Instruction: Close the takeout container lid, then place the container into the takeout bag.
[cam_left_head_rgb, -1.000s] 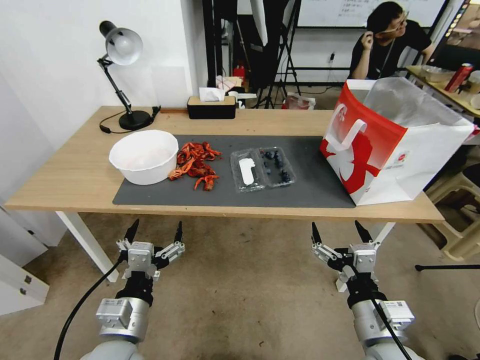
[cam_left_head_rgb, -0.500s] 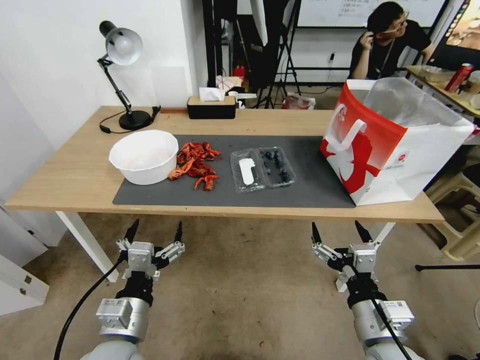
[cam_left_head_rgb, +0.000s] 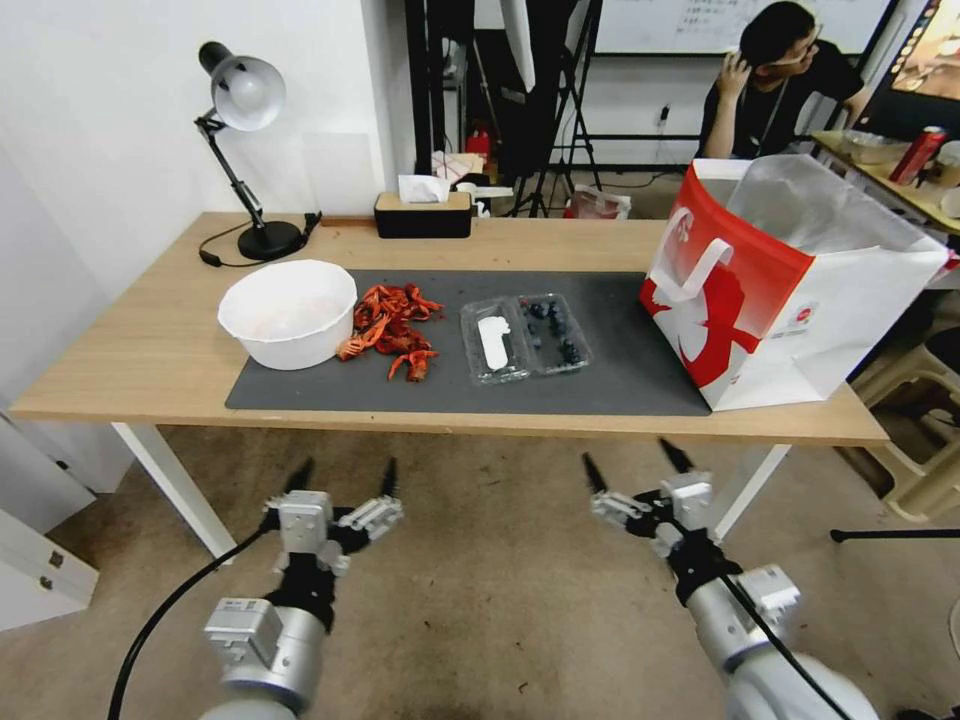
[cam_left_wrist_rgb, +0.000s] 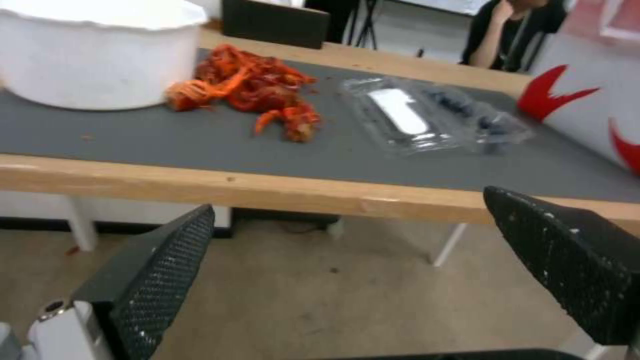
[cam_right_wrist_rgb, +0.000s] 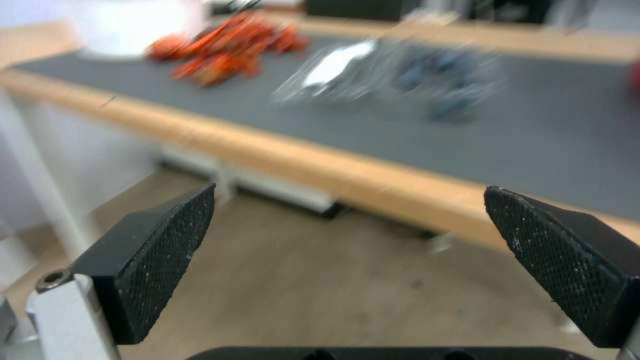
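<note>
The takeout container (cam_left_head_rgb: 553, 333) (cam_left_wrist_rgb: 477, 127) (cam_right_wrist_rgb: 443, 82) lies open and flat on the grey mat (cam_left_head_rgb: 620, 375), with dark blueberries in its right half. Its lid (cam_left_head_rgb: 493, 343) (cam_left_wrist_rgb: 400, 112) (cam_right_wrist_rgb: 333, 67), clear with a white oblong label, lies flat on the left side. The takeout bag (cam_left_head_rgb: 790, 275) (cam_left_wrist_rgb: 600, 115), red and white with a foil lining, stands open at the table's right end. My left gripper (cam_left_head_rgb: 345, 475) (cam_left_wrist_rgb: 353, 277) and right gripper (cam_left_head_rgb: 635, 465) (cam_right_wrist_rgb: 353, 260) hang open over the floor, below the table's front edge, holding nothing.
A white bowl (cam_left_head_rgb: 288, 312) (cam_left_wrist_rgb: 100, 52) and a pile of red crayfish shells (cam_left_head_rgb: 392, 325) (cam_left_wrist_rgb: 250, 90) lie left of the container. A desk lamp (cam_left_head_rgb: 243, 150) and tissue box (cam_left_head_rgb: 422, 210) stand at the back. White table legs (cam_left_head_rgb: 165, 475) stand below the front edge (cam_left_head_rgb: 450, 422).
Both arms have shifted inward toward the middle; the right gripper has also dropped slightly. Nothing on the table has moved.
</note>
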